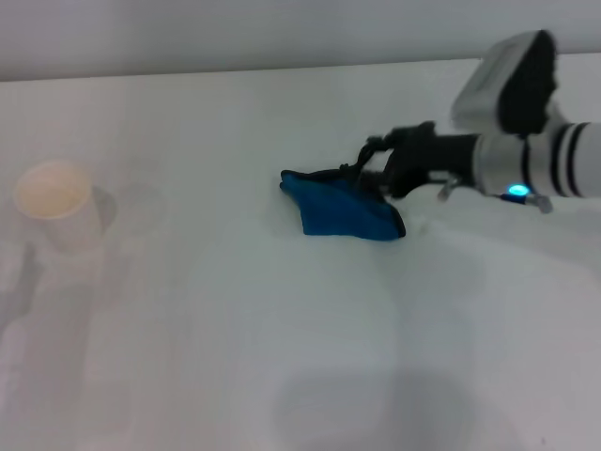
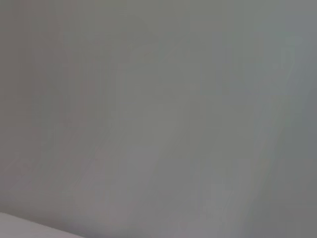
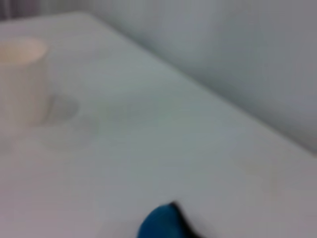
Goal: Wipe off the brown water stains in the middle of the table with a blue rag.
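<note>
1. White and bare, the table (image 1: 282,357) fills the head view, with a pale wall behind its far edge; one paper cup (image 1: 58,202) stands well to the left of the rag.
2. Near the middle of the table lies the blue rag (image 1: 343,209), bunched into a rough wedge with black edging; most of it rests on the surface, and its right end lies there too, no longer held.
3. From the right side comes the right gripper (image 1: 371,174), its dark fingers opening at the rag's upper right edge; so it is letting go of the rag, not holding it.
4. No brown stain shows clearly anywhere; a faint greyish trace lies on the table between the cup and the rag, too weak to call; whatever was under or beside the rag I cannot tell.
5. What the next stroke turns on: the rag lies left of the gripper, its long axis running from its left tip down to the lower right; any stain left to wipe would lie to the rag's left, toward the cup, so a push leftward looks the likely need.
6. Of the two arms, only the right is near the rag; the left gripper is out of sight, its wrist camera facing blank grey wall.
7. No brand, label or writing can be read on the rag, the cup or the arm; a small blue light glows on the right arm's wrist.
</note>
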You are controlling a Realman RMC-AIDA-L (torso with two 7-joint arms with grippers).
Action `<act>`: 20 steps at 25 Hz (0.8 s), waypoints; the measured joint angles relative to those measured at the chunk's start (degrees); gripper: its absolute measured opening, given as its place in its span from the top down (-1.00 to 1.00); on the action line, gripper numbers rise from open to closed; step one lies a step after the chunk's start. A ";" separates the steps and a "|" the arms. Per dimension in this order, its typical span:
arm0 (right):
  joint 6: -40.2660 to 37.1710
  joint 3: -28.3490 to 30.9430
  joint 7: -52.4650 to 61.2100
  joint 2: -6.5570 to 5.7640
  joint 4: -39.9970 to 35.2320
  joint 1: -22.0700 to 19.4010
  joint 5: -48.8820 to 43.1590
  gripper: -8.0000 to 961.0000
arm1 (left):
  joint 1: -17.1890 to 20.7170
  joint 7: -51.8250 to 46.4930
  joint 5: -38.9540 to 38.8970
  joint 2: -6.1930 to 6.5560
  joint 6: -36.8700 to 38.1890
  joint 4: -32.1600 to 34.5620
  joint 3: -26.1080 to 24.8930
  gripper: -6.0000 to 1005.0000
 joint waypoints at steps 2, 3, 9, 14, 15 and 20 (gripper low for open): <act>-0.49 2.23 -1.16 0.23 -0.68 -1.49 3.87 0.00 | -0.06 0.00 -0.01 0.00 -0.01 0.00 0.00 -0.78; -0.88 3.21 -2.20 0.27 -0.45 -2.13 8.01 -0.09 | -0.10 0.00 -0.01 -0.01 -0.01 0.00 0.00 -0.78; -12.47 12.48 -10.61 0.24 10.04 -3.44 33.86 -0.63 | -0.76 0.00 -0.08 -0.09 -0.03 0.00 0.00 -0.78; -24.32 22.06 -21.11 0.27 24.64 -2.94 50.44 -0.72 | -1.96 0.00 -0.10 -0.09 -1.67 0.01 0.00 -0.78; -24.34 22.78 -22.52 0.31 26.55 -2.94 52.89 -0.72 | -2.19 0.00 -0.10 -0.10 -1.95 0.02 0.00 -0.78; -20.14 23.29 -34.92 0.42 32.55 -3.33 62.38 -0.72 | -3.18 0.00 -0.09 -0.16 -3.45 0.01 0.00 -0.78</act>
